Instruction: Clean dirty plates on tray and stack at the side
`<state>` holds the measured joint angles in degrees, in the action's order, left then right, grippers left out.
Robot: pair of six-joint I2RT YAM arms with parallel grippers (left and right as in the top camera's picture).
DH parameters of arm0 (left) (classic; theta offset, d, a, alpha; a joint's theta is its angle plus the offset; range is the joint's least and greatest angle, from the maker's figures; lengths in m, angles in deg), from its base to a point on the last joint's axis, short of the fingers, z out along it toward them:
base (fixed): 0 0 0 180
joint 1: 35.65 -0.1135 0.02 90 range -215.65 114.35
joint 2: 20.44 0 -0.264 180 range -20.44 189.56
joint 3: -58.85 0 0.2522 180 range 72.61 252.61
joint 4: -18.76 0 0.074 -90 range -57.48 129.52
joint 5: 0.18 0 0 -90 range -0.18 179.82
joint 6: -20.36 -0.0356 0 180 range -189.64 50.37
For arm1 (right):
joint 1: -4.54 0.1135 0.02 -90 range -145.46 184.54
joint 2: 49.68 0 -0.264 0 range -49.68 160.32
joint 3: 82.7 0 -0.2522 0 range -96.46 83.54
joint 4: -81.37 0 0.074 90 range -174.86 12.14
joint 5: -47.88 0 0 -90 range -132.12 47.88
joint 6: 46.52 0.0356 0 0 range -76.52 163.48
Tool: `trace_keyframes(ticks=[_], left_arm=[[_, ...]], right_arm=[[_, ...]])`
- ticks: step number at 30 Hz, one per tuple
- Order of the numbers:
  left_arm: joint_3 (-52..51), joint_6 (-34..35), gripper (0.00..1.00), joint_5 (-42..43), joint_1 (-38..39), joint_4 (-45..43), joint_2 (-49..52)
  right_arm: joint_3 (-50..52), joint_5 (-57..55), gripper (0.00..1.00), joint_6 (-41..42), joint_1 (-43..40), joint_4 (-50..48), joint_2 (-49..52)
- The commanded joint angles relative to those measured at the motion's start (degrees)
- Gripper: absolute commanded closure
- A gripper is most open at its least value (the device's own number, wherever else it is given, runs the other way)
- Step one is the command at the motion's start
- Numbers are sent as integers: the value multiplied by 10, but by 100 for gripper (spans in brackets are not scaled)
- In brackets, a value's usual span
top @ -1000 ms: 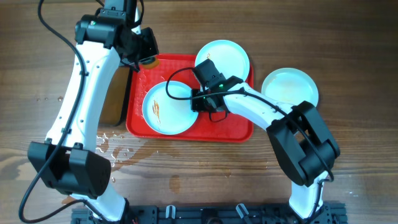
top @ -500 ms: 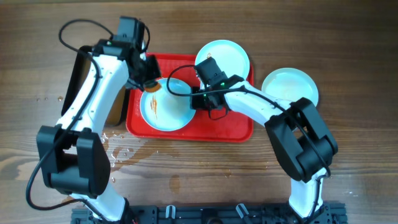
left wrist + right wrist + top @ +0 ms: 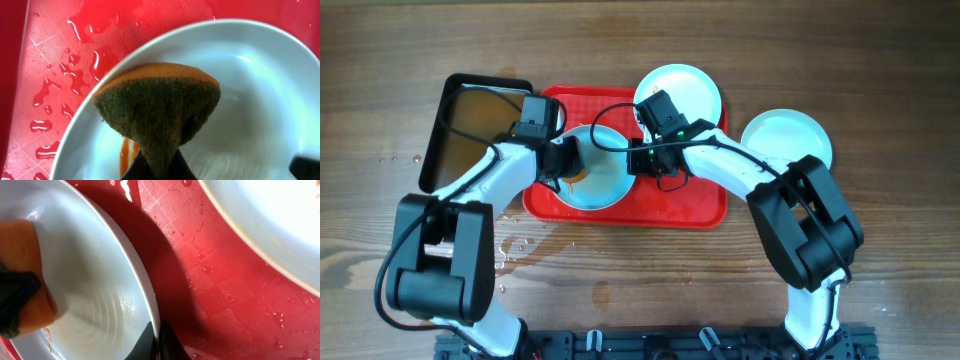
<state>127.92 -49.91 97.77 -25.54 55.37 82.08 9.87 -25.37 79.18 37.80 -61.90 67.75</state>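
Observation:
A pale plate (image 3: 605, 170) is tilted up on the red tray (image 3: 695, 205). My right gripper (image 3: 638, 160) is shut on its right rim (image 3: 150, 305). My left gripper (image 3: 565, 165) is shut on an orange sponge with a dark green scouring face (image 3: 160, 107), pressed into the plate's bowl (image 3: 250, 100). Orange sauce streaks (image 3: 125, 152) show just under the sponge. The sponge also shows at the left in the right wrist view (image 3: 22, 265). A second plate (image 3: 685, 90) lies at the tray's back right corner (image 3: 280, 225). A third plate (image 3: 788, 138) lies on the table to the right of the tray.
A dark black pan (image 3: 470, 125) with brownish liquid stands left of the tray. Water drops lie on the tray (image 3: 60, 80) and on the wooden table (image 3: 515, 240) in front of the tray's left corner.
My left arm has swung down from the pan side onto the plate and now presses the sponge into it. The plate has been tipped up on edge. The right gripper has closed on its rim.

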Motion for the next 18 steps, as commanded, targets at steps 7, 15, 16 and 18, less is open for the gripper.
trace_keyframes(ticks=[7, 15, 16, 18], left_arm=[[-41, -105, 96, 209, 3, 91, 23], [-41, 90, 96, -120, -10, 35, 23], [-41, 109, 96, -160, -10, 25, 23], [-40, 130, 96, -219, -10, 19, 23]], right_arm=[[-3, 9, 96, -12, -1, -2, 18], [-3, 10, 96, -12, -1, -2, 18], [-3, 9, 96, -12, -1, -2, 18], [-3, 9, 96, -12, -1, -2, 18]])
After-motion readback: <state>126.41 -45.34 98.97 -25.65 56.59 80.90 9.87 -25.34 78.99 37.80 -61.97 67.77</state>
